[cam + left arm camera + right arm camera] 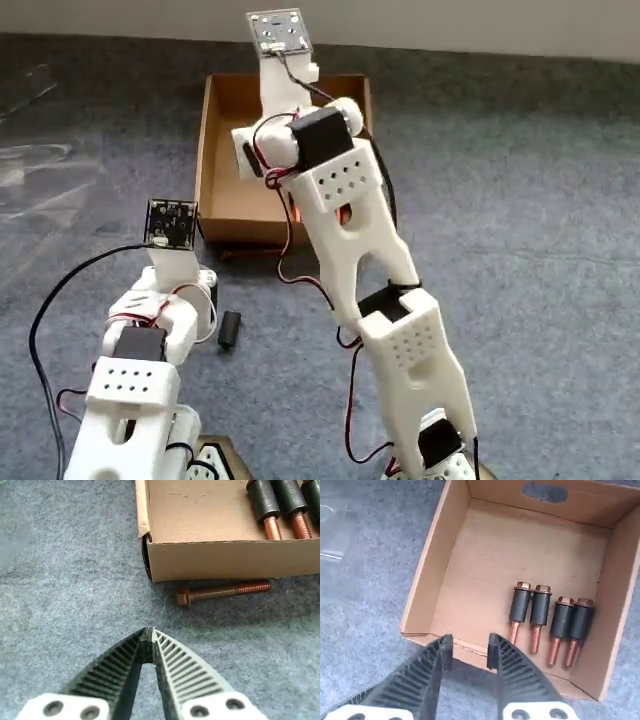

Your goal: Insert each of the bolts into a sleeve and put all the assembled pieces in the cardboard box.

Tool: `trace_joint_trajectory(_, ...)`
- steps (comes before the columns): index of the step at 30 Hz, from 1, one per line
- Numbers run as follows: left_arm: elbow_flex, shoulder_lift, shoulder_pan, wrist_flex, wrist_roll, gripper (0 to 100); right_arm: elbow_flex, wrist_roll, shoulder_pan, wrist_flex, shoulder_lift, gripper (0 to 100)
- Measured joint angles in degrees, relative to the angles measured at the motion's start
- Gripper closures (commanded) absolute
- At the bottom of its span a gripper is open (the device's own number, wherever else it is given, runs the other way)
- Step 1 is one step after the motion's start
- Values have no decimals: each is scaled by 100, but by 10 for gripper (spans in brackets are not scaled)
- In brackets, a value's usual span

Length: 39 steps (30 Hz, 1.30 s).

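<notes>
Inside the cardboard box (427, 565), four assembled pieces (540, 611) lay in a row on the bottom, close to one side wall. Each was a copper-coloured bolt pushed through a black sleeve, with the head at one end and the bare thread sticking out of the other. All four pointed the same way, their threads toward the wall nearest my grippers.

Just outside that wall, a loose bolt (220, 590) lay flat on the grey carpet (520, 200). It ran alongside the cardboard, with its head toward the box's corner. I could not tell whether it touched the wall.

A loose sleeve (229, 330) lay on the carpet too, well apart from the box. It sat between my two arms, just beside the wrist of my left arm (150, 350).

My left gripper (150, 631) was clenched with nothing in it, its ribbed fingers meeting at the tips. It hung over bare carpet, near the loose bolt and not touching it.

My right gripper (470, 642) was released, its fingertips standing apart with nothing between them. It hung above the box's near wall, and my right arm (340, 200) stretched out over the box.

Off to the side of the box, a sheet of clear plastic (335, 530) lay on the carpet.
</notes>
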Motion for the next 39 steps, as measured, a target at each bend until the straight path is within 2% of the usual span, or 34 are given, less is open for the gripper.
trace_joint_trajectory(9,0,0,9,0,0,989,35,-308,-9,0,-44,889)
trace_joint_trajectory(14,0,0,9,0,0,989,756,-334,-9,0,-273,889)
trace_joint_trajectory(24,0,0,9,0,0,989,2901,-475,-9,-35,-2708,890)
trace_joint_trajectory(31,0,0,9,0,149,989,5943,-264,-167,-1574,-4396,890)
trace_joint_trajectory(39,0,0,-448,0,193,988,11051,-255,-941,-5011,-6418,874)
